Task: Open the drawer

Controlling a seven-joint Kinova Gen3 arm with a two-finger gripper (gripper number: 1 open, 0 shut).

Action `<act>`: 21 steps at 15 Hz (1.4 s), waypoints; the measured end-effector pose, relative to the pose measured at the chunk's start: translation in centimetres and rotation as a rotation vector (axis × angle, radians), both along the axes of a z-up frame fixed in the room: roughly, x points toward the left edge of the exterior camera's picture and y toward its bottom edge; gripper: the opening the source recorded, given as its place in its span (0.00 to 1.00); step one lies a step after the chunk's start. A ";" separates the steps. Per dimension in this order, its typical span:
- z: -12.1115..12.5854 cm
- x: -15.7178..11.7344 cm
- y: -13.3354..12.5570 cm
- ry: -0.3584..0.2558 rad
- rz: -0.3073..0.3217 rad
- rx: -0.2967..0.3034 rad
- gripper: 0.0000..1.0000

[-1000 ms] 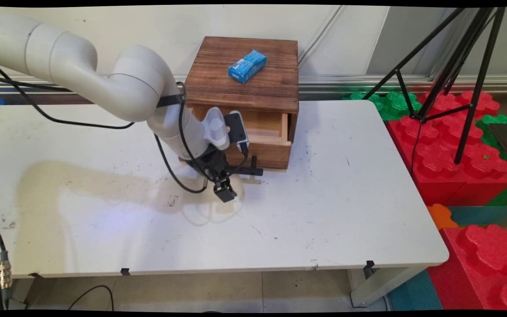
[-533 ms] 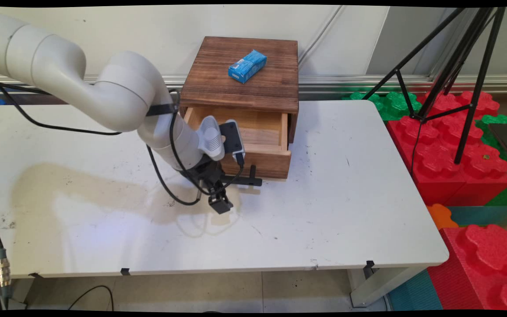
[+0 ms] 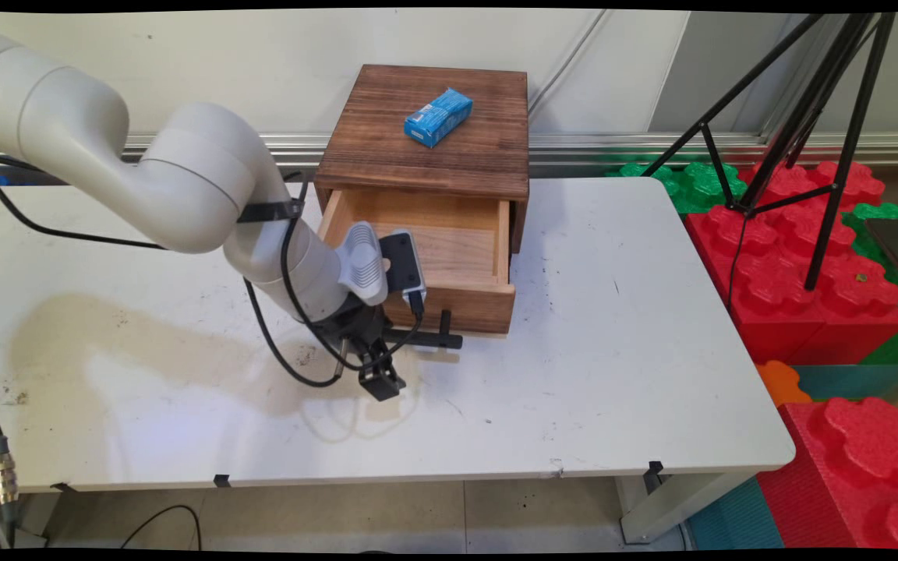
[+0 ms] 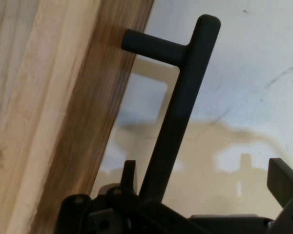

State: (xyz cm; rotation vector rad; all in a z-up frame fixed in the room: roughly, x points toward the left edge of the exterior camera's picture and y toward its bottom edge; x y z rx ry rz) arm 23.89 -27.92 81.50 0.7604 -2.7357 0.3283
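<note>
At table (image 3: 589, 389) centre, main view: gripper (image 3: 375, 366) at black handle (image 3: 429, 340) of pulled-out drawer (image 3: 457, 265); wooden box (image 3: 426, 132) at far edge, blue carton (image 3: 438, 116) on top. Hand view: handle (image 4: 178, 117) between spread fingers (image 4: 283, 180), no squeeze visible; drawer front (image 4: 63, 117) left.

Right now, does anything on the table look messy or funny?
Yes. The arm's big tan shadow spreads over the left of the white table, like a dried spill. The wooden box's drawer stands pulled out, with the claw at its black handle.
</note>
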 end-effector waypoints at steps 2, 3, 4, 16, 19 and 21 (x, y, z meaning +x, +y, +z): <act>0.1 -0.1 0.7 0.001 -0.006 0.005 1.00; 0.2 -0.2 1.0 0.001 -0.008 0.007 1.00; 0.2 -0.2 1.4 0.002 -0.011 0.009 1.00; 0.8 -0.7 4.5 0.001 -0.038 0.026 1.00; 0.9 -0.8 5.2 0.001 -0.043 0.034 1.00; 0.9 -0.8 5.6 0.000 -0.045 0.039 1.00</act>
